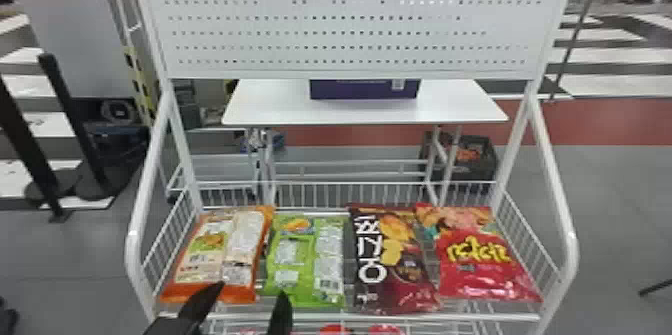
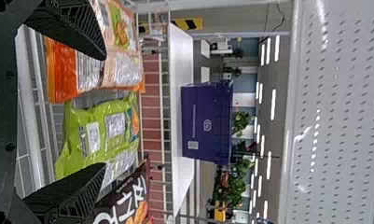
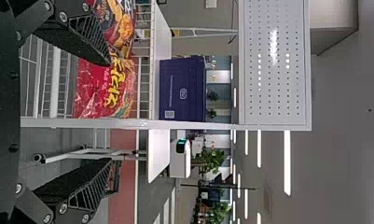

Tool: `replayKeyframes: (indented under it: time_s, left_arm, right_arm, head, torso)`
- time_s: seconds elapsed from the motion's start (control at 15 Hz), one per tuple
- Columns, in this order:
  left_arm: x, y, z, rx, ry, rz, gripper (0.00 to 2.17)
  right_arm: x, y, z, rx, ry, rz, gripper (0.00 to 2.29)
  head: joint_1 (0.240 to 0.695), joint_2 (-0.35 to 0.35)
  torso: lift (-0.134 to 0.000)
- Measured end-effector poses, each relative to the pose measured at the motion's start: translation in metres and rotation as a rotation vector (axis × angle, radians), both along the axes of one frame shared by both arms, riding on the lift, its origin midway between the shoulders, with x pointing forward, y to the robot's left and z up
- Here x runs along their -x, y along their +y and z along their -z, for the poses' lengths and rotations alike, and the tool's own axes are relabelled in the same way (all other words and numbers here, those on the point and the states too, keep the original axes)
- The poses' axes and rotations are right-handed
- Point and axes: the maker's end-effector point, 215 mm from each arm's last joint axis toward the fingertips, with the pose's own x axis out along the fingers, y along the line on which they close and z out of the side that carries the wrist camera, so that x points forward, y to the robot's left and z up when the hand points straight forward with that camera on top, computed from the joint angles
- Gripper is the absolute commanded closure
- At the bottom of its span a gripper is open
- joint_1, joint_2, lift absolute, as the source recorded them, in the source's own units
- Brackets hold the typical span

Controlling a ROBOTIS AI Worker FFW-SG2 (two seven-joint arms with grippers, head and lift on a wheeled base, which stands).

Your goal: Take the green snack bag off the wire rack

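The wire rack (image 1: 500, 317) holds four snack bags in a row, all lying in its upper basket. From left to right they are an orange bag (image 1: 242, 291), the green snack bag (image 1: 295, 259), a dark bag (image 1: 367, 249) with a red near end, and a red bag (image 1: 487, 279). Red items (image 1: 337, 329) show below the front rail. Behind the rack, a dark purple box (image 1: 364, 90) sits on a white table (image 1: 270, 104), and a dark crate (image 1: 470, 179) to the right holds orange things.

The green snack bag lies in the basket between the orange and dark bags. It is bright lime green and creased, with pale printed panels, a silvery strip down its right side, a barcode toward its near right corner and a food picture at its far end.

The left claw (image 1: 253, 289) is at the near side of the rack, by the orange and green bags, its fingers apart. In the right wrist view, the right claw (image 3: 113, 112) also has its fingers spread.
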Motion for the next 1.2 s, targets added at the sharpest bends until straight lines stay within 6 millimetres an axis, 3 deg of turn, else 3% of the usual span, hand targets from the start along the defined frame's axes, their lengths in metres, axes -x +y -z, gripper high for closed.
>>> replayKeyframes:
  time_s: [0.2, 0.4, 0.73, 1.0, 1.07, 1.2]
  left_arm:
    - [-0.032, -0.038, 0.018, -0.012, 0.056, 0.034, 0.08]
    - [-0.053, -0.058, 0.030, -0.033, 0.081, 0.048, 0.08]
    - [-0.072, -0.067, 0.054, -0.076, 0.131, 0.053, 0.08]
    - [-0.077, -0.064, 0.065, -0.109, 0.159, 0.056, 0.28]
    - [-0.076, -0.063, 0.068, -0.116, 0.167, 0.058, 0.42]
    - [-0.076, -0.062, 0.072, -0.126, 0.176, 0.061, 1.16]
  right_arm:
    - [0.000, 0.001, 0.001, -0.001, 0.001, -0.002, 0.17]
    - [0.000, 0.004, 0.003, -0.002, 0.004, -0.004, 0.17]
    - [0.001, 0.005, 0.003, -0.005, 0.004, -0.006, 0.17]
    - [0.002, 0.006, 0.002, -0.006, 0.002, -0.008, 0.17]
    - [0.002, 0.006, 0.001, -0.006, 0.002, -0.008, 0.17]
    - [0.002, 0.007, -0.002, -0.006, -0.002, -0.010, 0.17]
  head:
    - [0.499, 0.000]
    - [0.499, 0.000]
    - [0.499, 0.000]
    - [0.499, 0.000]
    - [0.499, 0.000]
    - [0.499, 0.000]
  torso:
    - [0.000]
    - [0.000]
    - [0.000]
    - [0.000]
    - [0.000]
    - [0.000]
